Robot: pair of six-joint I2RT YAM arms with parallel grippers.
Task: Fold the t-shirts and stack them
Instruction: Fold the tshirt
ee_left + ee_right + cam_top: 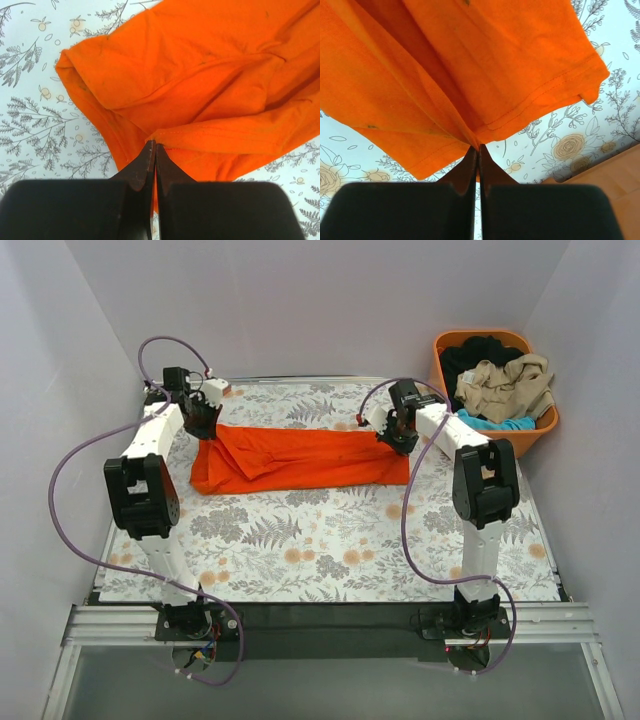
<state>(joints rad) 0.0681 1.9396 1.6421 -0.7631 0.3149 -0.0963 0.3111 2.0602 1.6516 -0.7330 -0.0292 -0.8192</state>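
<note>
The bright orange t-shirt (300,458) lies stretched sideways across the far half of the floral table, its near part flat on the cloth. My left gripper (203,430) is shut on its far left corner; in the left wrist view the gripper (154,146) pinches a hemmed fold of the t-shirt (200,75). My right gripper (396,438) is shut on the far right corner; in the right wrist view the gripper (478,148) pinches bunched layers of the t-shirt (445,65). Beige (508,385), black (480,350) and turquoise (495,423) t-shirts lie heaped in the basket.
The orange plastic basket (548,420) stands at the far right, off the table's corner. White walls close in on the left, back and right. The floral table cover (330,540) lies bare in front of the orange t-shirt. Purple cables loop from both arms.
</note>
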